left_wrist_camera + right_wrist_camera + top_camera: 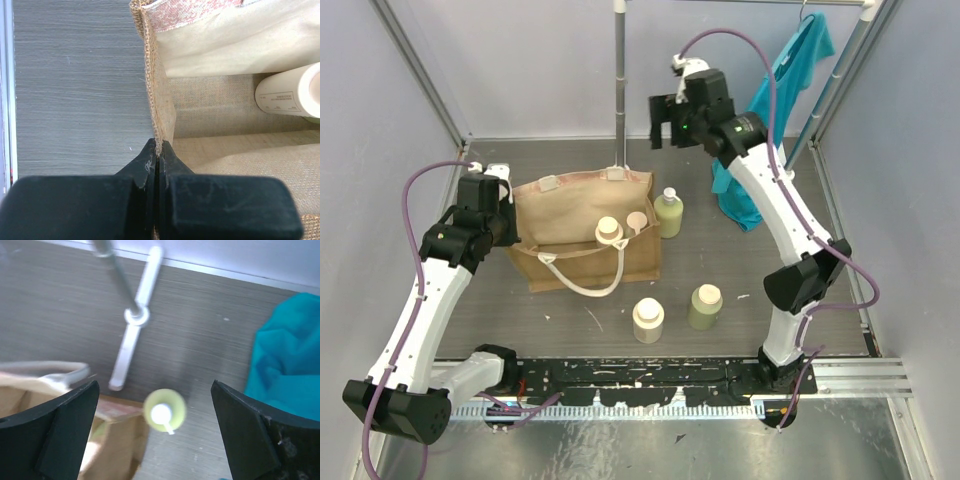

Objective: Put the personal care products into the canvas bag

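- Found the canvas bag standing open a little toward 10 o'clock from the middle of the table, taking 12 o'clock as the far wall in the top view. Counted inside it a cream cap and, near the 3 o'clock wall, what looked like a pump top.
- Saw the left gripper clenched on the bag's 9 o'clock rim, with the burlap pinched between the fingers and the mouth held open.
- Counted three products outside the bag: a pale green pump bottle upright just beside the bag's 3 o'clock wall, a cream bottle at 5 o'clock from the bag, and a green bottle near it at 3 o'clock, not touching.
- Saw the right gripper fully released and empty, hanging high over the pump bottle, with the bottle's top between its fingers in the wrist view.
- Judged the next move to be a descent onto this bottle. Feared three things:
  - catching the bag's wall with the finger nearer the bag, because of the bottle standing so close to the burlap;
  - tipping the bottle by a grip on the thin pump alone;
  - dragging the bag against the left pinch.
- Noted tight room at 12 o'clock, with the metal pole and its white foot near behind the bag. Noted also the teal shirt hanging at 3 o'clock of the bottle. Found open table at 6 o'clock, around the two loose bottles.
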`<state>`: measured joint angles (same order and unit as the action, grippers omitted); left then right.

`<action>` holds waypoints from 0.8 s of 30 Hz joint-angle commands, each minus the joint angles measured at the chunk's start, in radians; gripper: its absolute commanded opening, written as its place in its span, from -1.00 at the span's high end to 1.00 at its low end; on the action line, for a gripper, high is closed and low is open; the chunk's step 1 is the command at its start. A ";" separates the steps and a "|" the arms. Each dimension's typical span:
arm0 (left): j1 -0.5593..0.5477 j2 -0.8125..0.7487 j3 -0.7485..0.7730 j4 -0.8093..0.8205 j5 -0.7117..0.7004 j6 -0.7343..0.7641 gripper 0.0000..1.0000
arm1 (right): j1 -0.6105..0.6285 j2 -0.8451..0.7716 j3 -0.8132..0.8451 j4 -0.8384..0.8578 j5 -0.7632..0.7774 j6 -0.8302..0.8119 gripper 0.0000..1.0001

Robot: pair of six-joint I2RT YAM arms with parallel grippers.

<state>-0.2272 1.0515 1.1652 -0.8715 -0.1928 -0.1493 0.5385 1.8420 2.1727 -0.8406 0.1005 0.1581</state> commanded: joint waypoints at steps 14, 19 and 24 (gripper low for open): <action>0.003 -0.011 0.030 0.000 -0.017 0.012 0.88 | -0.115 0.095 -0.125 -0.041 -0.009 -0.039 -1.00; 0.002 -0.012 0.026 0.000 -0.020 0.008 0.88 | -0.114 0.122 -0.129 -0.120 -0.074 -0.039 -1.00; 0.002 -0.011 0.018 0.003 -0.020 0.005 0.87 | -0.114 0.117 -0.184 -0.140 -0.108 -0.049 -1.00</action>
<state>-0.2272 1.0515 1.1652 -0.8730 -0.1963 -0.1497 0.4278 1.9774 2.0163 -0.9569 0.0395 0.1284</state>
